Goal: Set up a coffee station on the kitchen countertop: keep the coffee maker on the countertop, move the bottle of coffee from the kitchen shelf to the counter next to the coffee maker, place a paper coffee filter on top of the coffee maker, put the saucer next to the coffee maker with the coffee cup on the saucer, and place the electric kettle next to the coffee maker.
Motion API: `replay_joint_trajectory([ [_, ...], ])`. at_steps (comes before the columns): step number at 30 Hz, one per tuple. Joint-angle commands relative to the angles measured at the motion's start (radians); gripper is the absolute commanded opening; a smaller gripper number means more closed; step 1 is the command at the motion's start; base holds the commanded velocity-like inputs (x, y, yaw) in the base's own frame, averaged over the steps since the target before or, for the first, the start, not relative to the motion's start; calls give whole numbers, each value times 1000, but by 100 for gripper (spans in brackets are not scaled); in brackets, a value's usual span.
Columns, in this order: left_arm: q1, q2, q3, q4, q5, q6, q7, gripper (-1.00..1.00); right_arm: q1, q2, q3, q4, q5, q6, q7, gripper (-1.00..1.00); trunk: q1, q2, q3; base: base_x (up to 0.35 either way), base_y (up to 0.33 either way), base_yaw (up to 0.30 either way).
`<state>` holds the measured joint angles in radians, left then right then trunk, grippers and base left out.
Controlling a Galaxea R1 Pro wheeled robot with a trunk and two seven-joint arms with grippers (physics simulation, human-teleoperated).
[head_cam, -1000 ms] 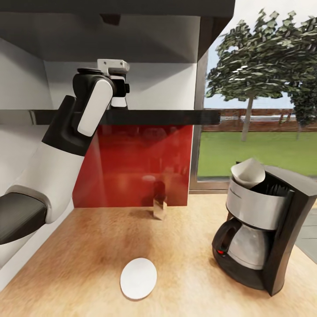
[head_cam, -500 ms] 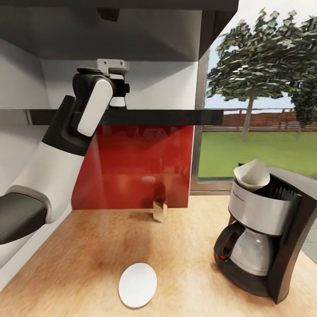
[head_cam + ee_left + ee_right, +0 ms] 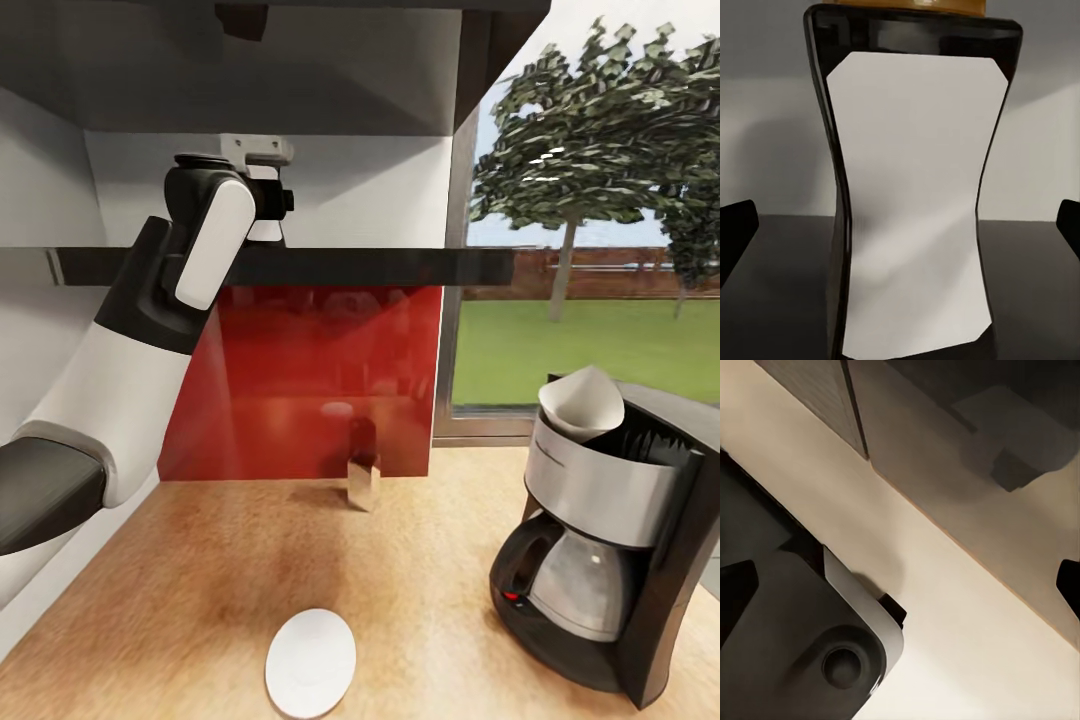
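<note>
Left gripper (image 3: 900, 225) is mostly hidden behind its own wrist up at the kitchen shelf (image 3: 360, 266). Its fingertips (image 3: 735, 232) sit wide either side of the bottle of coffee (image 3: 916, 187), not touching. Bottle's cap is cut off. Left arm reaches steeply upward. The right gripper is open and empty.

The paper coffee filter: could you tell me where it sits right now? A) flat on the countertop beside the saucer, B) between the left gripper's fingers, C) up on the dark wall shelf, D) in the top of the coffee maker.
D: the white paper coffee filter stands in the top of the coffee maker, above its silver filter basket.
</note>
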<state>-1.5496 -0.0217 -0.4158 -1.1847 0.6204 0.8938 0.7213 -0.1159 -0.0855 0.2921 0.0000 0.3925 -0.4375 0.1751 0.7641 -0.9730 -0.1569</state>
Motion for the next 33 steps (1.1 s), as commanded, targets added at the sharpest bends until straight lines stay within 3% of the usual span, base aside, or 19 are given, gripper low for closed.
replay_joint_trajectory([
  [1, -1, 0, -1, -1, 10, 1, 10, 100, -1, 0, 4, 0, -4, -3, 3, 100, 0, -1, -2, 57, 0, 0],
  [33, -1, 0, -1, 7, 10, 2, 10, 100, -1, 0, 4, 0, -4, -3, 3, 100, 0, -1, -2, 66, 0, 0],
])
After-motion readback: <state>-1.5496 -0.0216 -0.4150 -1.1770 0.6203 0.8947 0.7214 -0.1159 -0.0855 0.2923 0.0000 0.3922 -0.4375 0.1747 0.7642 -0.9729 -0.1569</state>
